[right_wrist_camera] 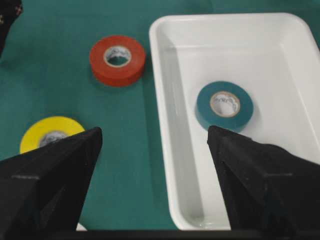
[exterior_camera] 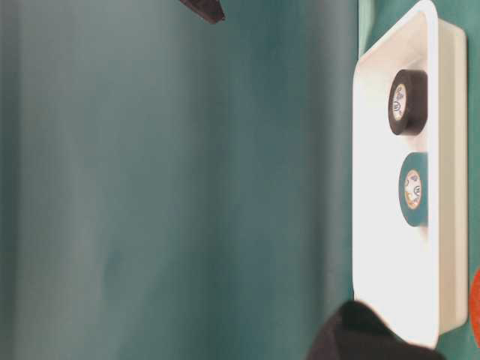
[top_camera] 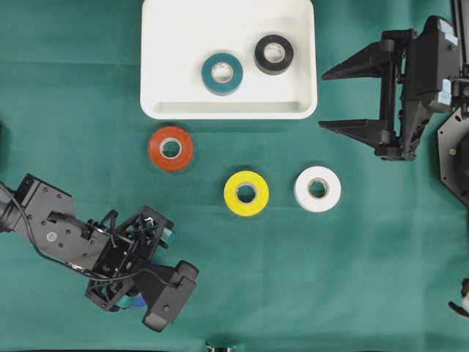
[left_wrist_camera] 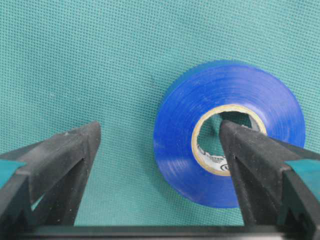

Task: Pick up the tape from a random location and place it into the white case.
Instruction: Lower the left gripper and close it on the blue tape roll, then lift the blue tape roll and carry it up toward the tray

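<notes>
Two rolls lay flat inside the white case (top_camera: pixel 157 59) at the top centre of the overhead view: a teal roll (top_camera: pixel 222 73) near its middle and a black roll (top_camera: pixel 274 54) just to the upper right of it, apart from each other. The green cloth (top_camera: pixel 352 279) covered the table. The right gripper (top_camera: pixel 344 97) stood at the right edge of the overhead view, jaws spread wide and holding nothing, pointing toward the case. The left gripper (left_wrist_camera: pixel 157 137) sat at the lower left of the overhead view, jaws released; in the left wrist view one finger (left_wrist_camera: pixel 250 155) reached over the core hole of a blue tape roll (left_wrist_camera: pixel 182 130) and the other stood clear on the cloth to its left. Below the case lay an orange roll (top_camera: pixel 171 148), a yellow roll (top_camera: pixel 246 193) and a white roll (top_camera: pixel 317 188), each apart from the others.
</notes>
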### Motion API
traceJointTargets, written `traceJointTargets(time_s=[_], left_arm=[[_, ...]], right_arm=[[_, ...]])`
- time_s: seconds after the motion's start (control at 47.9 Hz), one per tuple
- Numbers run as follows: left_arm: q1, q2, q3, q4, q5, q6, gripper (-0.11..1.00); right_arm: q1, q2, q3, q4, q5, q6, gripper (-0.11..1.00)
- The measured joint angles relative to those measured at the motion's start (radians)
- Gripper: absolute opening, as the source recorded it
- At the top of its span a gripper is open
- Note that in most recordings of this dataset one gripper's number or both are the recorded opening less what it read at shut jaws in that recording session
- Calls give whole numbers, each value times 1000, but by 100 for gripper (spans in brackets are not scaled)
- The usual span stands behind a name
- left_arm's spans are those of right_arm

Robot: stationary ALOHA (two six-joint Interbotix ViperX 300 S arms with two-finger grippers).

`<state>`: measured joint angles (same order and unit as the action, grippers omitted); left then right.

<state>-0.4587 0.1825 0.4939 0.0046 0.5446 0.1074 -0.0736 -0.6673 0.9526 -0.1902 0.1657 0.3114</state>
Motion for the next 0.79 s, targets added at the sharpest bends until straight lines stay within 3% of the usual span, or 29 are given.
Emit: traceJointTargets(time_s=[0.125, 0.355, 0.794], left_arm=[[0, 0, 0, 0, 0, 0, 86], [-3, 0, 0, -5, 2, -2, 24], [-3, 0, 0, -5, 3, -3, 23]], right_arm=[[0, 0, 0, 0, 2, 0, 83], [0, 0, 0, 0, 2, 0, 83], [0, 0, 0, 0, 2, 0, 82]])
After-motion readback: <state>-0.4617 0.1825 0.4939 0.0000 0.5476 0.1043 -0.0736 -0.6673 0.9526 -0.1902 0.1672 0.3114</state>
